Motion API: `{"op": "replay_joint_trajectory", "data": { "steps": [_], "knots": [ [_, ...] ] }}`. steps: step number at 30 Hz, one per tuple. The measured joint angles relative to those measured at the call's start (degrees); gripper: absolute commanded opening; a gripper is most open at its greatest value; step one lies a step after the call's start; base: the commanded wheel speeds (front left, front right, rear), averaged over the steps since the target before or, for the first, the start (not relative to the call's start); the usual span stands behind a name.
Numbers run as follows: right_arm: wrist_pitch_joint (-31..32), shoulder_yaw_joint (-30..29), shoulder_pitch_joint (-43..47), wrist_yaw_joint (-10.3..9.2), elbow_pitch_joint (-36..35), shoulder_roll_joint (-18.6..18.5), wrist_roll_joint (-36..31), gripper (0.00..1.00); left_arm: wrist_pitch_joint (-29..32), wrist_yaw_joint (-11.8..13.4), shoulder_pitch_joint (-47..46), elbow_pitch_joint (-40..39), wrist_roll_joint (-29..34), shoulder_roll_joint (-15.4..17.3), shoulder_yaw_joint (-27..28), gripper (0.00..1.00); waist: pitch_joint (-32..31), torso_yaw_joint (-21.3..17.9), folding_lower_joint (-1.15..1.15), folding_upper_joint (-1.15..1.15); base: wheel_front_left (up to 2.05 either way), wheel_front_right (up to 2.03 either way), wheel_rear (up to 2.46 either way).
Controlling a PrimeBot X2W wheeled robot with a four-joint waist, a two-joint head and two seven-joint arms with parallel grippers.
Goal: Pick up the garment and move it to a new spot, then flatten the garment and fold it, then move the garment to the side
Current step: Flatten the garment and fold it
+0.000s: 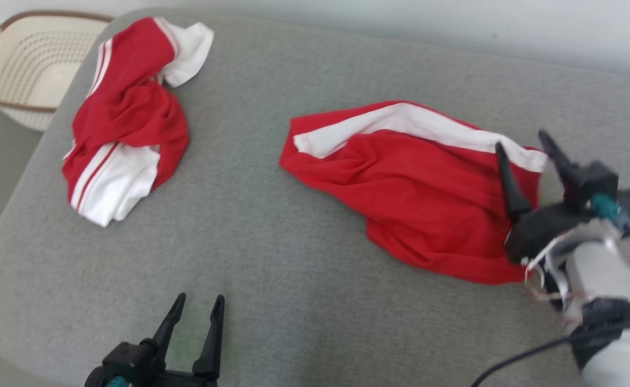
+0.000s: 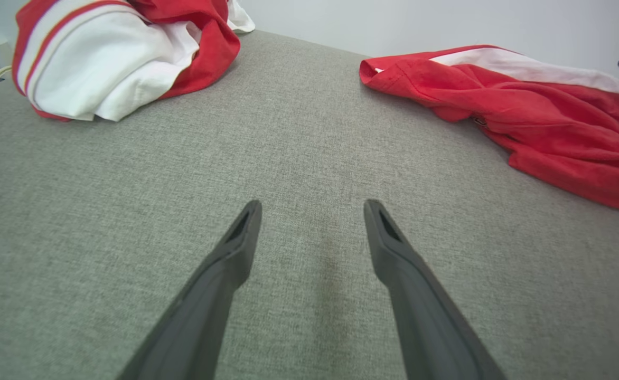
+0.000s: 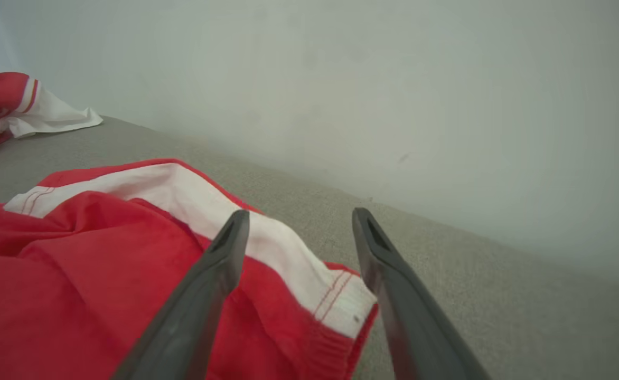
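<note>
The garment, red with a white band, lies crumpled on the right half of the grey cushion. It also shows at the right of the left wrist view. My right gripper stands open just above the garment's right end, with nothing between its fingers. In the right wrist view the white hem corner of the garment lies under the spread fingers. My left gripper is open and empty near the cushion's front edge, over bare grey fabric.
A second red and white garment lies bunched at the cushion's far left. A cream laundry basket stands beyond the left edge. A pale wall runs behind the cushion. Bare fabric lies between the two garments.
</note>
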Motion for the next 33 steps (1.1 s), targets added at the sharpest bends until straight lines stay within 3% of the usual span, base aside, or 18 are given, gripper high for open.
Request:
{"op": "replay_joint_trajectory", "data": {
  "steps": [6, 14, 21, 33],
  "knots": [
    [0.0, -2.6, 11.2, 0.00, -8.2, 4.0, -0.5, 1.00, 0.0, -0.5, 1.5, 0.3, 0.9, 0.0, 1.5, 1.00, -2.8, -4.3, -0.01, 0.00, 0.00, 0.00, 0.00],
    [0.0, -2.2, 20.3, 0.00, -12.4, 7.8, -0.2, 1.00, 0.0, -1.0, 2.2, 0.6, 1.3, 0.0, 2.3, 1.00, -5.6, -8.3, -0.01, 0.00, 0.00, 0.00, 0.00],
    [0.0, 0.8, 22.8, 0.00, -11.8, 9.3, 0.8, 1.00, 0.0, -1.1, 3.0, 0.7, 1.4, 0.0, 2.3, 1.00, -6.3, -8.9, -0.01, 0.00, 0.00, 0.00, 0.00],
    [0.0, -3.9, 22.8, 0.00, -8.9, 10.8, 1.3, 1.00, 0.0, -1.5, 3.1, 0.8, 1.6, 0.0, 2.4, 1.00, -6.1, -7.7, 0.00, 0.00, 0.00, 0.00, 0.00]
  ]
}}
